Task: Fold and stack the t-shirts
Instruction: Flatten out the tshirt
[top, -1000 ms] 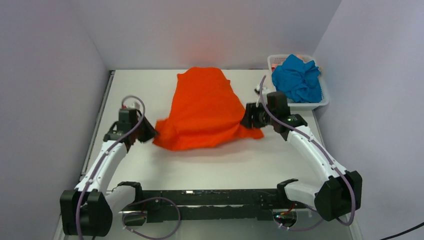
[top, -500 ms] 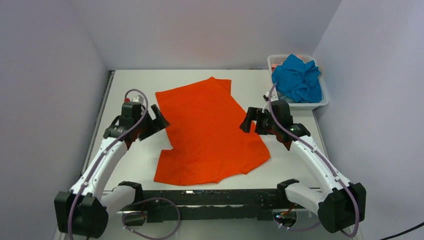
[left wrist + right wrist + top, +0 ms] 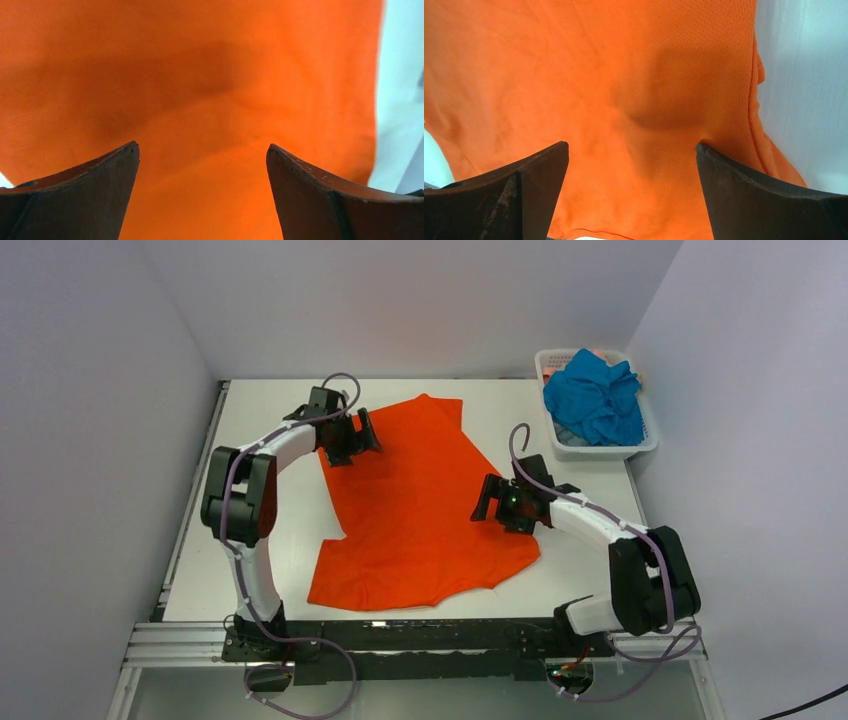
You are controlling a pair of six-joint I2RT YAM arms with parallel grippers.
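The orange t-shirt [image 3: 420, 510] lies spread nearly flat on the table [image 3: 500, 400], its long axis running from the far side toward the arms' bases, the near end broader and flared out to the right. The second of the t-shirts, the teal t-shirt [image 3: 595, 395], sits crumpled in the white basket [image 3: 645, 445] at the far right corner, well apart from the work.

The left claw [image 3: 362, 435] hangs over the orange shirt's far left corner. The right claw [image 3: 485, 502] hovers at the shirt's right edge, about midway along its length. Both wrist views show the dark fingers [image 3: 100, 185] spread wide, orange cloth below them and nothing caught between them. Whether the tips touch the fabric cannot be told.

The cloth lies inward from each claw, to the right of the left one and to the left of the right one. Each arm therefore has its own long edge close by. With no fold yet visible, the work appears to be at its start. A lengthwise fold would seem to call for a pinch on one long edge, carried across the axis toward the other.
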